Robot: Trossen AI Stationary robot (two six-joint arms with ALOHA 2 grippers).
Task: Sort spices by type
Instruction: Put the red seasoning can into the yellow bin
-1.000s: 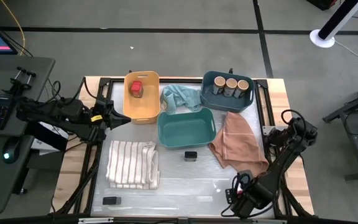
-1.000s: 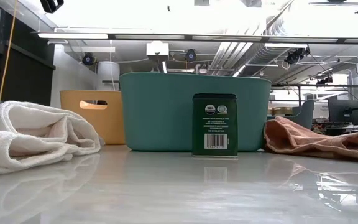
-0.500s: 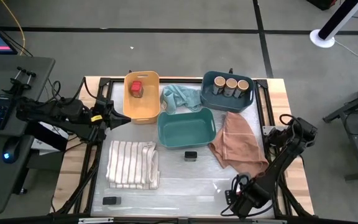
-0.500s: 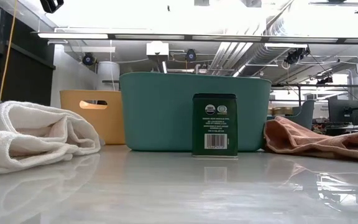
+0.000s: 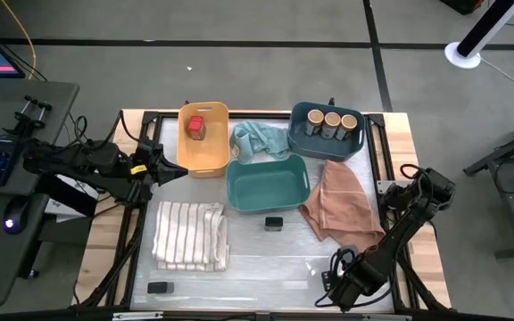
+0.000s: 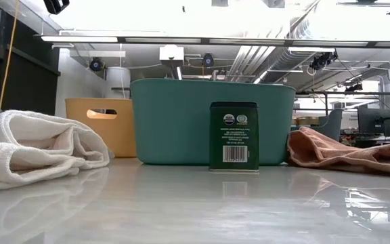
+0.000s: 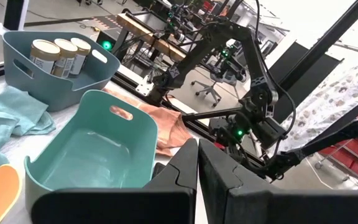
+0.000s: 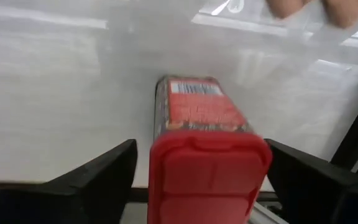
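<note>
The right gripper (image 8: 197, 180) sits low at the tabletop's (image 5: 266, 267) near right corner, jaws spread wide on either side of a red-topped square jar (image 8: 201, 134) standing upright, not touching it. The left gripper (image 5: 178, 171), jaws closed and empty, waits beside the orange bin (image 5: 205, 153). A black tin (image 6: 234, 136) stands before the empty teal bin (image 6: 181, 122).
</note>
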